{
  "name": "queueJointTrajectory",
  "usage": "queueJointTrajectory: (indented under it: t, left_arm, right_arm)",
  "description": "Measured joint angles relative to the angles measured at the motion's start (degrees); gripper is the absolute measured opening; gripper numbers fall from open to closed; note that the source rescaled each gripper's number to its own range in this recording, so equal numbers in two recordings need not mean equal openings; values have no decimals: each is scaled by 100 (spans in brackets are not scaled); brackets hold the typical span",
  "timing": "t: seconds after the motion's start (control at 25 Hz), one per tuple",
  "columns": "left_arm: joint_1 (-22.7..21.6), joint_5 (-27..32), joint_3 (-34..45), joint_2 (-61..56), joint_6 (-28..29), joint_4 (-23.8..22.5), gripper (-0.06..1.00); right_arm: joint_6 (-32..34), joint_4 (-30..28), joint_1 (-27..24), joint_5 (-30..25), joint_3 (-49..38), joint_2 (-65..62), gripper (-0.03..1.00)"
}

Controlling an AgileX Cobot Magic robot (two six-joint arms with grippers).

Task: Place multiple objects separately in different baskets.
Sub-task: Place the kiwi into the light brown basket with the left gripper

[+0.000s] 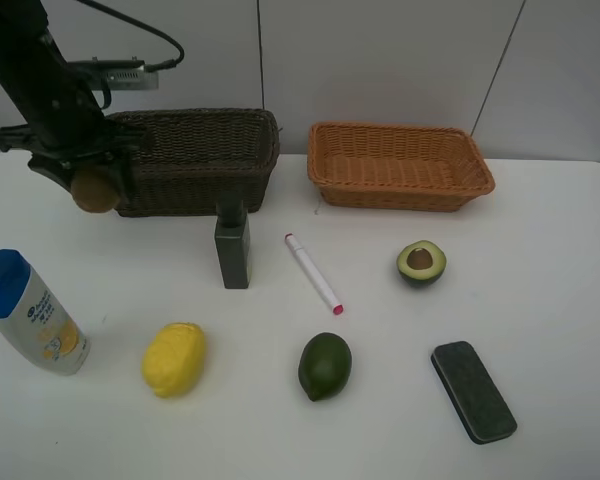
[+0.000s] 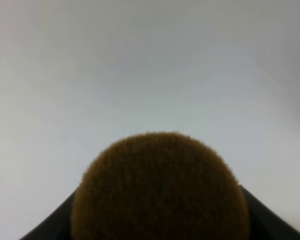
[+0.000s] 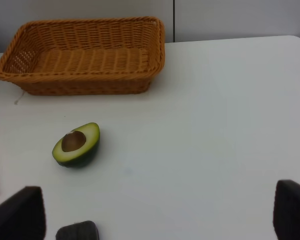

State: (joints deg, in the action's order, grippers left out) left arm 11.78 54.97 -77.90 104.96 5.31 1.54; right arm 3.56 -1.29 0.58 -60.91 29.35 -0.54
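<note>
Closed partway around the fuzzy brown kiwi [image 2: 160, 190], my left hand [image 1: 94, 186] held it at the far left of the counter [image 1: 550, 300]. It was just beside the left end of the deep, dark brown wicker basket [image 1: 205, 185] and not yet over its opening. Dark fingers [image 2: 50, 230] showed on either side of the fruit; it hung clear of the counter.

To do this step well, I judged I should raise the kiwi above the tall rim before moving right, so nothing clipped the weave. Then I should centre it over the basket, lower it near the bottom and only then let go, since a round fruit dropped from height would roll or bounce.

Nearer the front lay the blue-capped white bottle [image 1: 30, 315] and the yellow lemon [image 1: 174, 358]. The upright dark green bottle [image 1: 233, 250] stood just in front of the basket, close enough to mind. Further right were the pink-tipped white marker [image 1: 312, 272], whole green avocado [image 1: 325, 365], halved avocado [image 1: 421, 263], the shallow, empty orange-tan wicker basket [image 1: 400, 192] and the dark eraser block [image 1: 473, 390]. My right hand [image 3: 155, 212] stood wide open, holding nothing.
</note>
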Motion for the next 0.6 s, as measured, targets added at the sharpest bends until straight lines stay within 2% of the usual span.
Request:
queueJointTrajectory:
  t: [0.16,0.36,0.6]
  left_arm:
    - [253,-38,-896,-22,-531,522,39]
    - [999,-359,-2568,746,-774,811,39]
    - [1804,-1278,-4577,2291,-825,944,39]
  right_arm:
    - [0,0,0,0,0,0,100]
    - [0,0,0,0,0,0,100]
    - [0,0,0,0,0,0,100]
